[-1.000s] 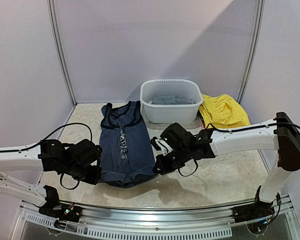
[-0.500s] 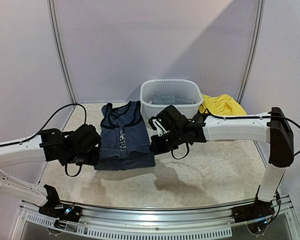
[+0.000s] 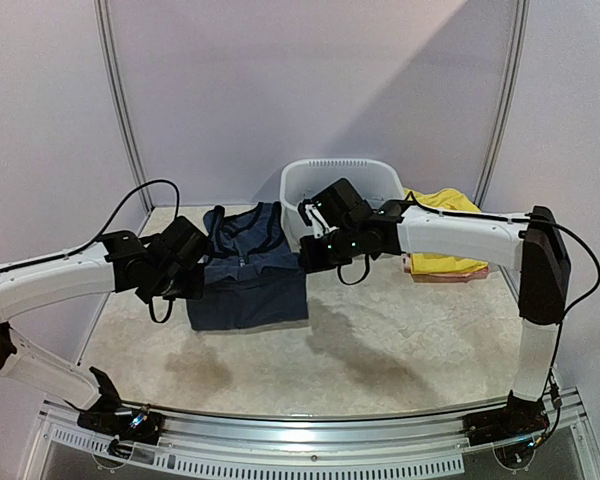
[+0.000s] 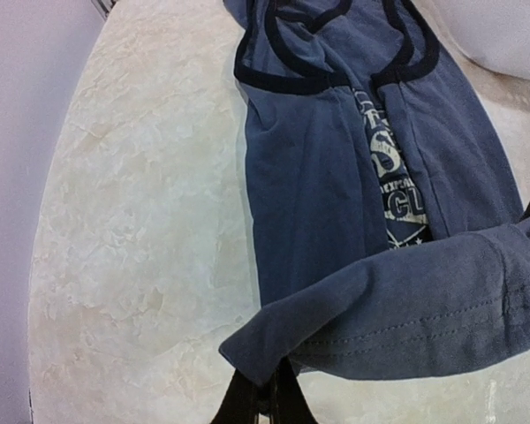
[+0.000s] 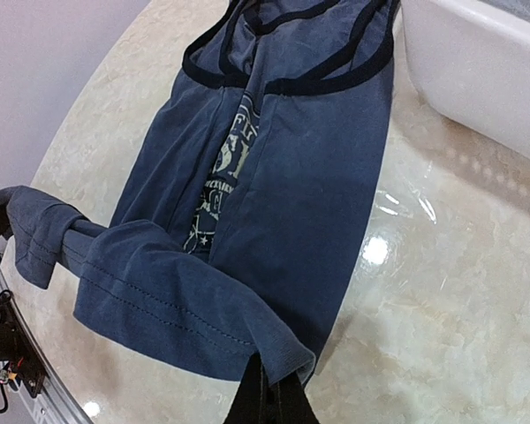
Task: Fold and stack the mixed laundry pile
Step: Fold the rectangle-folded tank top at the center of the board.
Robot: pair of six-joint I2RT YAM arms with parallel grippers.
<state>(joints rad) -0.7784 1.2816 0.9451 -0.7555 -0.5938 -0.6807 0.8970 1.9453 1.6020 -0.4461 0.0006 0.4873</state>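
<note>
Now that we hold its hem lifted over the chest rather than at the near edge, left pincer (image 4: pixel 267 393) and right pincer (image 5: pixel 272 389) each clamped on a corner, the navy tank top (image 3: pixel 250 285) lies half-folded on the tabletop (image 3: pixel 400 330).

The top external camera sits high behind the near edge, looking down toward the far wall across the whole beige marbled table (image 3: pixel 410 350), from the navy tank top with white chest print (image 3: pixel 245 275) to the white plastic basin (image 3: pixel 365 164). Each wrist camera hangs close over that tank top, facing far past the left gripper (image 4: pixel 269 393) or right gripper (image 5: pixel 269 393) at its bottom edge. All three views share the garment and basin.
</note>
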